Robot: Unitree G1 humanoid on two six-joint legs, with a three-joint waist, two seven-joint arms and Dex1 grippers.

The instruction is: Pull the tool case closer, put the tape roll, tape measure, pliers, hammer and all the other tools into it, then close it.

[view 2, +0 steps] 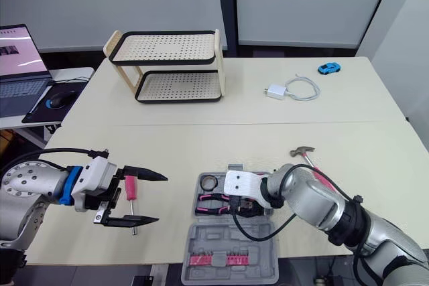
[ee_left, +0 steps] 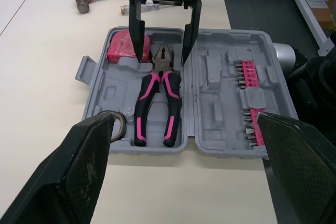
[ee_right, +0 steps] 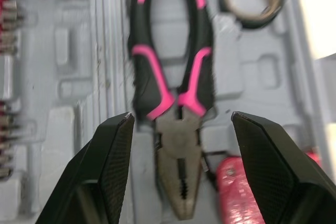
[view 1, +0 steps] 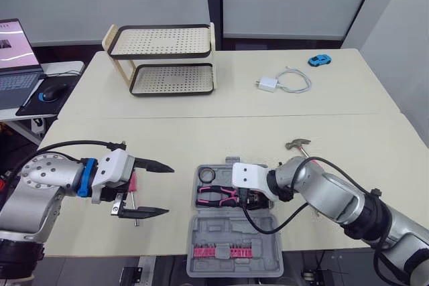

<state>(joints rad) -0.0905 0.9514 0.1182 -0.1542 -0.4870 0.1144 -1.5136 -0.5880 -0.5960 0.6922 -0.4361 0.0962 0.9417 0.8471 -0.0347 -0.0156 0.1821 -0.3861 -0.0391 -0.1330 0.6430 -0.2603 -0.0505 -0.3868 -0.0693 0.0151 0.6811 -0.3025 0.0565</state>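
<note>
right jaws apart, poised over pliers [ee_left: 162, 73] lying in open tool case [ee_left: 220, 115]; left jaws apart above tabletop [view 1: 201, 132].

The right gripper [view 1: 249, 200] hides the head of the pliers [view 1: 216, 196] in the eye views. The laptop [view 1: 17, 58] runs off the edge.

Pliers [ee_right: 178, 145] are lying inside right pincer [ee_left: 162, 60] gap, tape measure [ee_left: 122, 45] crowding just beside it; a screwdriver is lying on bench at left pincer.
</note>
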